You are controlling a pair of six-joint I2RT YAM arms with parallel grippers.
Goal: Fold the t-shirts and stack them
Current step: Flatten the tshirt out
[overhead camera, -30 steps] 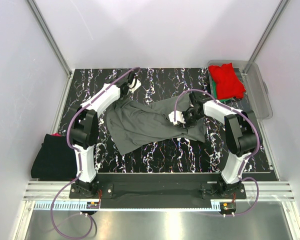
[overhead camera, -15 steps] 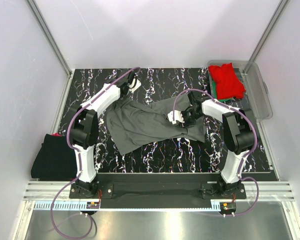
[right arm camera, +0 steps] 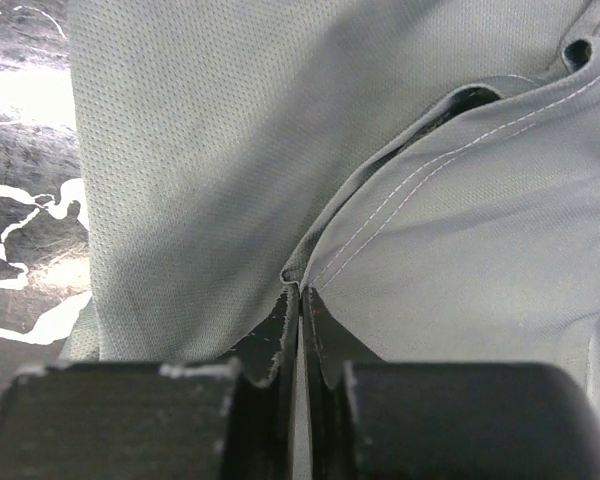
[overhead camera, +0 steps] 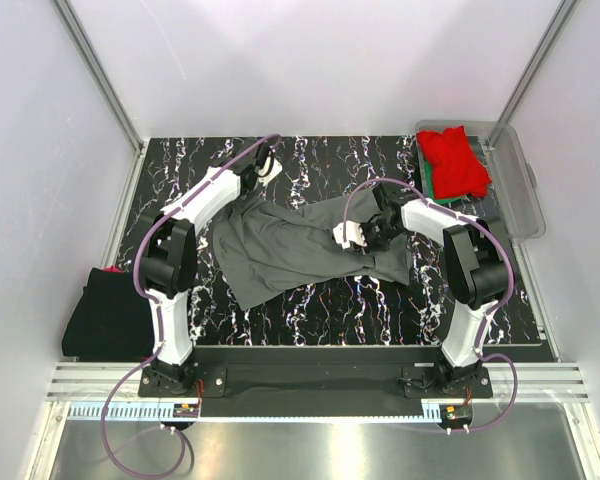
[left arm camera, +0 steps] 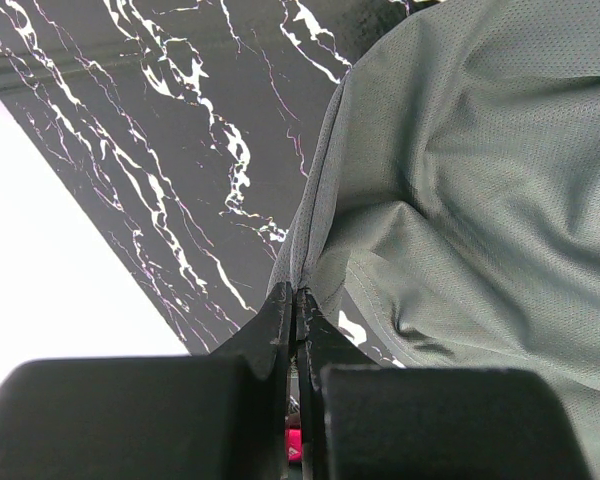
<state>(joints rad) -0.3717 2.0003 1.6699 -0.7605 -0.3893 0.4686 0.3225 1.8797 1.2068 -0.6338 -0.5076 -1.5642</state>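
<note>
We are gripping the rumpled dark grey cloth t-shirt [overhead camera: 280, 250] mid-way across the black marbled tabletop [overhead camera: 330, 160], left pincer [left arm camera: 298, 300] clamped tight on its far-left edge, right pincer [right arm camera: 300, 295] likewise on a seam, so folding is barely beginning, the red cloth t-shirt [overhead camera: 455, 160] waiting far right.

The grey t-shirt [overhead camera: 280, 250] is lying across the middle of the table [overhead camera: 330, 312], so cloth is covering the way there. The left arm [overhead camera: 195, 205] is reaching over the left side. The right arm [overhead camera: 450, 225] is bending over the right side. Both are blocking the way across. Bare table is showing at the far edge between the two arms. A wide bare strip is running along the near edge, in front of the shirt. The clear tub [overhead camera: 526, 190] is filling the far right corner, with a red t-shirt [overhead camera: 455, 160] piled in it. A black t-shirt [overhead camera: 105, 312] is sitting past the left edge. Walls [overhead camera: 50, 200] are closing in the left, far and right sides.
</note>
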